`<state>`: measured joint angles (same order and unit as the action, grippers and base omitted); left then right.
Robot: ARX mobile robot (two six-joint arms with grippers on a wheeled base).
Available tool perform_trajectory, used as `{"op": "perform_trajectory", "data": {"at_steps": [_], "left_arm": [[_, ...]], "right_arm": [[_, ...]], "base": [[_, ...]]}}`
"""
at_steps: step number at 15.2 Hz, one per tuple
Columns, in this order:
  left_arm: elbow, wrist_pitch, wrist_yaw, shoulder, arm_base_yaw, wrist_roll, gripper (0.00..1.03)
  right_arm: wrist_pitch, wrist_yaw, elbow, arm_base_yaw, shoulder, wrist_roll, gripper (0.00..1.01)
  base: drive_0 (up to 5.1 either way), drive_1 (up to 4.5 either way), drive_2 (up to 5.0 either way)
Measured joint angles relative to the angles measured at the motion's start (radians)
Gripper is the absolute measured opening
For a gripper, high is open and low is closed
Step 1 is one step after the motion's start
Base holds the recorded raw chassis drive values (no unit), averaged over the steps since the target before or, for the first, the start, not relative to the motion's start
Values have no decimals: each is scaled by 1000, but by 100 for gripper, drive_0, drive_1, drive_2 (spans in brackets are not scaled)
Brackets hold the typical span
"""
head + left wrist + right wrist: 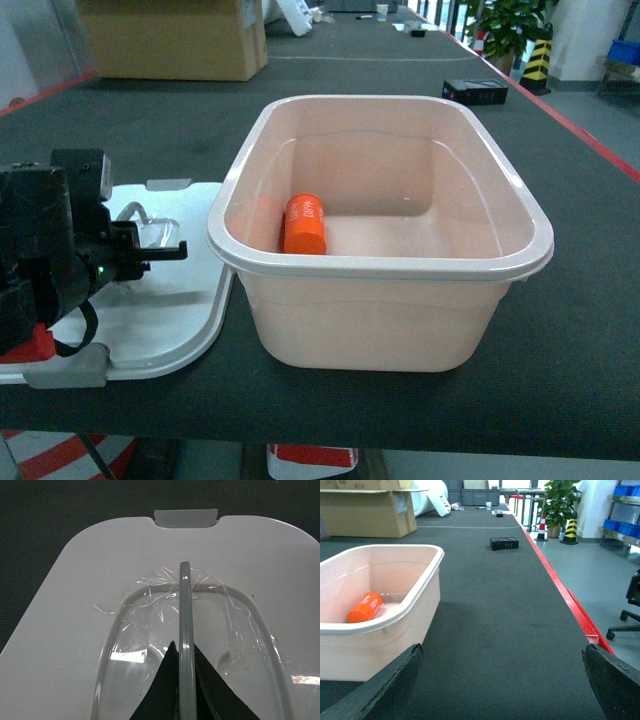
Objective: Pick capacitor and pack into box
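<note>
Capacitor (304, 224): small orange cylinder with faint white print, lying on its side on the floor of the pink box (380, 262), lower left of the interior in the head view, close to the near-left wall. In the right wrist view it shows at the left edge of frame, inside the tub (422, 587).

Handling judgement: rigid, light, smooth-skinned; likely to roll if nudged along the floor. If it had to be taken again, a grip across the round body at mid-length looks best, jaws square to the long axis. It already sits in the box, so packing proper looks done; the lid is still off.

Lid (175, 300): white, flat on the black table (590, 330), just left of the box, grey latch (185, 518) at its far edge. A clear handle loop under crinkled tape sits on it.

Left gripper (186, 652): dark fingers closed on the thin grey upright rib (185, 600) of the lid handle. Capacitor lies well right of it, beyond the box wall.

Right gripper (502, 680): fingers spread wide, nothing between, at bottom of frame over bare table; capacitor is up-left of it, inside the tub.
</note>
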<state>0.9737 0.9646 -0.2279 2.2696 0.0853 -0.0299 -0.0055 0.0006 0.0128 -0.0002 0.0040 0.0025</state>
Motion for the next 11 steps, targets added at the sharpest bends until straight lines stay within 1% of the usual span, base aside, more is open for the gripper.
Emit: {"op": "perform_trajectory", "data": {"at_steps": [1,2,3,5,7,8,9,10,11], "left_arm": [[-23,-17,0,-33,-5,-1,2],[-34,-61,-12,-87,-13,-1,2],[-34,-86,-23,-151,-30,0,2],[-32,-127,-47,-312,-67,21,2],[-10,-166,-81,-418,-77,55,2],[11,-195,-97,-463,-68,68,2],[50,-247,-121,-511,-30,67,2],[95,-316,-140,-534,30,50,2],[140,-376,-154,-535,100,16,2]], "right_arm": [[0,0,0,0,0,0,98],[0,0,0,0,0,0,98],[0,0,0,0,0,0,98],[0,0,0,0,0,0,98],[0,0,0,0,0,0,98],[0,0,0,0,0,0,98],[0,0,0,0,0,0,98],[0,0,0,0,0,0,98],[0,0,0,0,0,0,98]], "base": [[0,0,0],[0,0,0],[0,0,0],[0,0,0],[0,0,0],[0,0,0],[0,0,0],[0,0,0],[0,0,0]]}}
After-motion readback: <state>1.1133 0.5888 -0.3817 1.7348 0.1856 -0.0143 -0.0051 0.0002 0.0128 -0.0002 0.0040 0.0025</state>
